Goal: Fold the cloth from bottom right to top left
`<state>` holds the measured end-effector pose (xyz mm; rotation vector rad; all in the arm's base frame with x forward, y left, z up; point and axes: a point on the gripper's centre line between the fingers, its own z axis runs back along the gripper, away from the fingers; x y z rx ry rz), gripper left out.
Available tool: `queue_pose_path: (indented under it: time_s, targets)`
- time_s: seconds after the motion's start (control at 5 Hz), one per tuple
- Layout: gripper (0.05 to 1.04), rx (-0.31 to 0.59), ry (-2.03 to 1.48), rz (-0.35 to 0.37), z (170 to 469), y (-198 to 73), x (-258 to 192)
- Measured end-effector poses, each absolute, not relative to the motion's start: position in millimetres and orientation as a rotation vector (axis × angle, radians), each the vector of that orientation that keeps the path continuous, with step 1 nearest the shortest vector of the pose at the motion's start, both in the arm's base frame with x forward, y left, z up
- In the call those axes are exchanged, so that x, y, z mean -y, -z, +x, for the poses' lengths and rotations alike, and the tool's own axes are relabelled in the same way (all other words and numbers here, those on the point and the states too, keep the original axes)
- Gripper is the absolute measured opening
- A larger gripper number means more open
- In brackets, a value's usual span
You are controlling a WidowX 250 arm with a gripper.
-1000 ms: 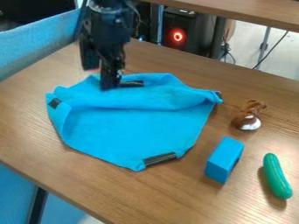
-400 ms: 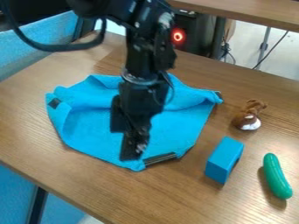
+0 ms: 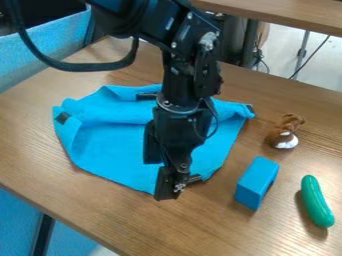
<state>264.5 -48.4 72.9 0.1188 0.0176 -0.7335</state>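
The black gripper (image 3: 159, 179) hangs over the near corner of the blue cloth (image 3: 113, 150), its two fingers apart. One finger is over the cloth and the other is at its near edge, by a dark corner patch that the gripper partly covers. Whether the fingertips touch the cloth, I cannot tell. The cloth lies spread on the table with a raised fold along its far side, and its left edge is turned up. Dark patches show at its left, far and right corners. The arm hides much of its middle.
Right of the cloth stand a blue block (image 3: 256, 183) and a brown and white toy (image 3: 285, 132). A green toy cucumber (image 3: 316, 201) lies at the far right of the brown table (image 3: 200, 230). A blue partition (image 3: 40, 47) borders the left.
From the cloth's far side, the gripper has come toward the camera and right, then slightly further toward the near corner. The cloth looks unmoved.
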Motion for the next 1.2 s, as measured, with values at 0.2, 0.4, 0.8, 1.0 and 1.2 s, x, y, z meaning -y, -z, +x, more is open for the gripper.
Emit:
queue_pose_path:
  time_s: [0.2,0.4,0.8,1.0,1.2]
  targets:
    - [1.001,-0.012,0.707,0.144,275,-63,50]
    - [1.001,-0.012,0.689,0.147,284,-56,52]
    - [0.789,-0.007,0.651,0.154,293,-41,54]
    - [0.491,0.018,0.649,0.166,294,-39,56]
    - [0.217,0.022,0.644,0.165,292,-38,56]
